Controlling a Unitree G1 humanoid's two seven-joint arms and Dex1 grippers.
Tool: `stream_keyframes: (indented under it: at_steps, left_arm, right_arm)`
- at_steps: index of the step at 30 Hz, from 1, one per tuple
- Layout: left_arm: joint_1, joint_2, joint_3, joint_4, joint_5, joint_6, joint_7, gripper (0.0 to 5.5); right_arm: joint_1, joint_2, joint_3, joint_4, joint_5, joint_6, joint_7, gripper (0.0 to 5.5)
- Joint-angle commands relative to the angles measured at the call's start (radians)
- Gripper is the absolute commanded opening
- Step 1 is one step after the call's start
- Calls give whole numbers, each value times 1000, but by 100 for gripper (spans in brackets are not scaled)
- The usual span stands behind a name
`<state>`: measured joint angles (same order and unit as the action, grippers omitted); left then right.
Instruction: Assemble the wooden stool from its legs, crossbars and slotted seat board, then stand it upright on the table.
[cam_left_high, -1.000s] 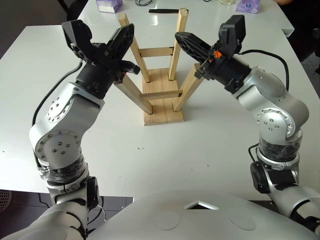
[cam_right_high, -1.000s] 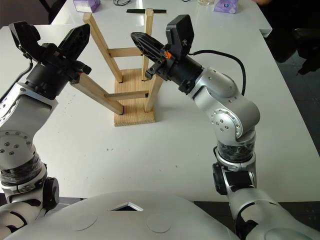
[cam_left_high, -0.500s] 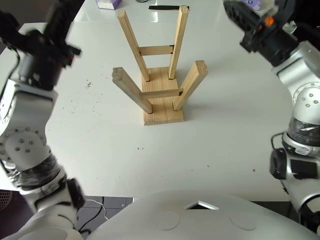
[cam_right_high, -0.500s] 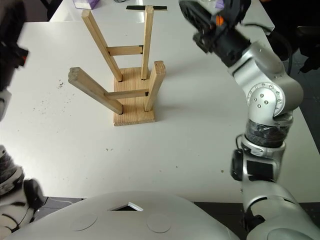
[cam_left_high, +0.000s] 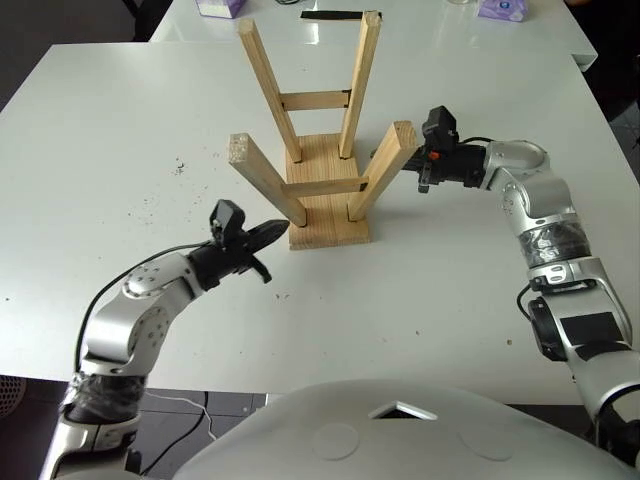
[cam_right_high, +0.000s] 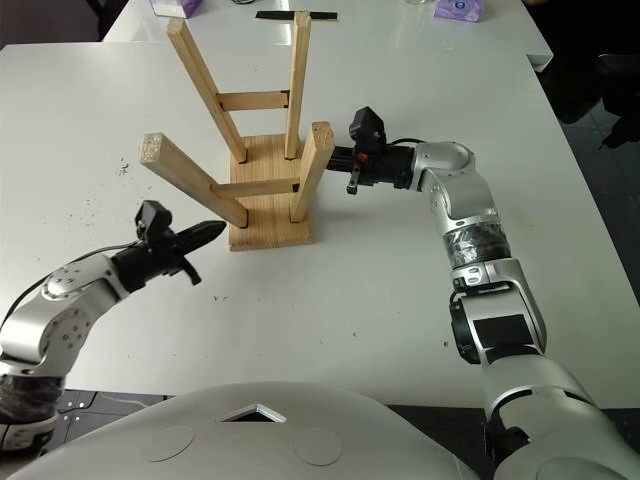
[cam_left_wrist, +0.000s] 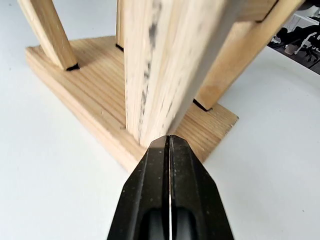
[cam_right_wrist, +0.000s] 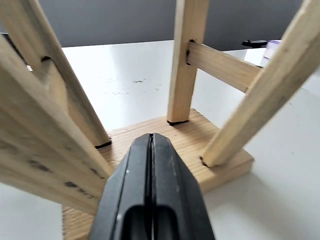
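Observation:
The wooden stool stands upside down on the white table, its seat board (cam_left_high: 328, 225) flat on the surface. Its legs (cam_left_high: 265, 180) rise splayed from the board, joined by crossbars (cam_left_high: 312, 100). My left gripper (cam_left_high: 278, 230) is shut and empty, low over the table, its tip just off the board's near left corner. In the left wrist view its tips (cam_left_wrist: 169, 140) point at the base of a leg (cam_left_wrist: 160, 65). My right gripper (cam_right_high: 338, 157) is shut and empty, level with the near right leg (cam_right_high: 312, 170) and close beside it. The right wrist view has its tips (cam_right_wrist: 151, 137) before the board (cam_right_wrist: 200, 150).
Two purple boxes (cam_left_high: 218, 8) (cam_left_high: 500, 8) and a black strip (cam_left_high: 328, 15) lie at the table's far edge. Dark specks (cam_left_high: 160, 195) dot the table left of the stool. Bare table stretches in front of the stool to the near edge.
Both arms were raised with shut grippers beside the stool's legs, swung outward, and now sit low with both grippers shut. The stool has not moved.

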<state>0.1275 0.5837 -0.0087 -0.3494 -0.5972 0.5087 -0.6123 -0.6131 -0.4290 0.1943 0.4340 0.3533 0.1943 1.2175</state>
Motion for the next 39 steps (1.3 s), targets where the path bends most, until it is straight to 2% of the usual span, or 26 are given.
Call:
stream_keyframes:
  at_steps: [1, 5, 10, 16, 19, 24, 27, 32, 35, 39]
  left_arm:
    - [-57, -41, -43, 35, 62, -2, 24, 1]
    - [-67, -57, -35, 84, 98, -21, 19, 1]
    - [-80, -71, -25, 132, 128, -40, 15, 1]
    - [-85, -79, 3, 194, 159, -68, 19, 1]
    - [-64, -69, 44, 199, 166, -70, 30, 1]
    - [17, -13, 170, 123, 111, -33, 3, 1]
    - [88, 3, 262, 42, 46, 3, -12, 1]
    - [193, 25, 294, -3, 40, 36, -29, 1]
    - [237, 54, 266, -4, 65, 38, -71, 1]
    - [296, 92, 288, -30, 60, 45, -123, 1]
  right_arm:
    - [5, 11, 43, -53, 6, 14, 110, 0]
    - [69, 28, 79, -171, 21, 56, 139, 0]
    - [191, 75, 111, -366, 54, 146, 67, 0]
    - [377, 139, 124, -636, 118, 276, -123, 0]
    - [434, 107, 81, -680, 110, 295, -191, 0]
    - [449, -84, 18, -503, -59, 156, -205, 0]
    - [378, -125, -27, -298, -144, 78, -277, 0]
    - [213, -66, -56, 16, -234, -28, -412, 0]
    - [184, -25, -35, 92, -257, -70, -420, 0]
    - [185, 8, -10, 133, -279, -105, -399, 0]
